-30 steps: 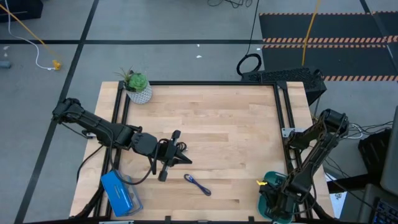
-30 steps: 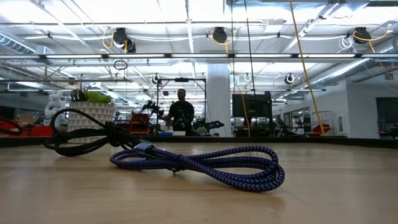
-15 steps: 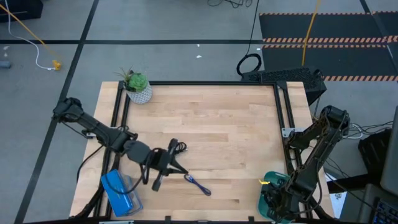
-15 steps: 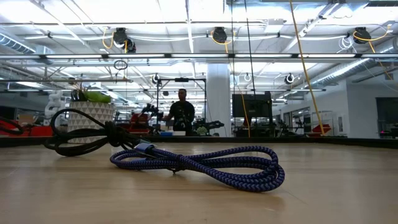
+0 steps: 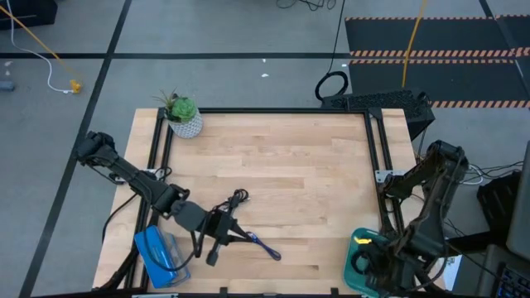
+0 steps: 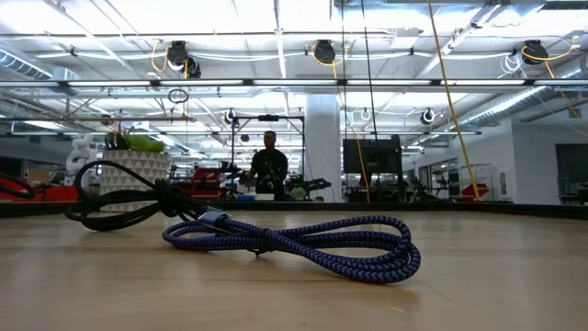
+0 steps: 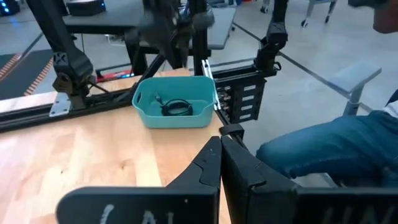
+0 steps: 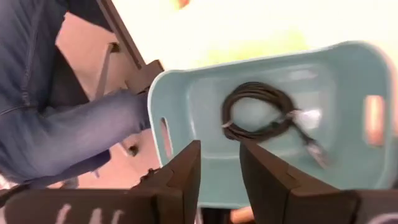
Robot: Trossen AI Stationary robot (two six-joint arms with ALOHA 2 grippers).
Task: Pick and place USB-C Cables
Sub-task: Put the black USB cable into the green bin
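My left tool [image 5: 245,237] is held high over the near-left part of the counter [image 5: 315,165], fingers pressed together with nothing between them, as the left wrist view shows. Its tip is well above the far-left end of the blue-purple cable [image 5: 263,246], which rests flat on the counter. A black cable [image 5: 237,199] lies just behind the tool, toward the counter's middle. In the low view the blue-purple cable [image 6: 303,244] is coiled in front and the black cable [image 6: 129,198] loops behind it.

My right tool [image 8: 217,168] hangs over the teal tray [image 5: 358,257] at the near-right corner, fingers spread and empty. A second black cable [image 8: 261,115] lies coiled on the tray floor; the left wrist view shows the same tray [image 7: 146,115] with that cable [image 7: 176,107] inside.

A blue box [image 5: 157,252] sits at the near-left corner. A potted plant [image 5: 184,116] stands at the far-left corner. A person [image 6: 268,165] stands in the room beyond.
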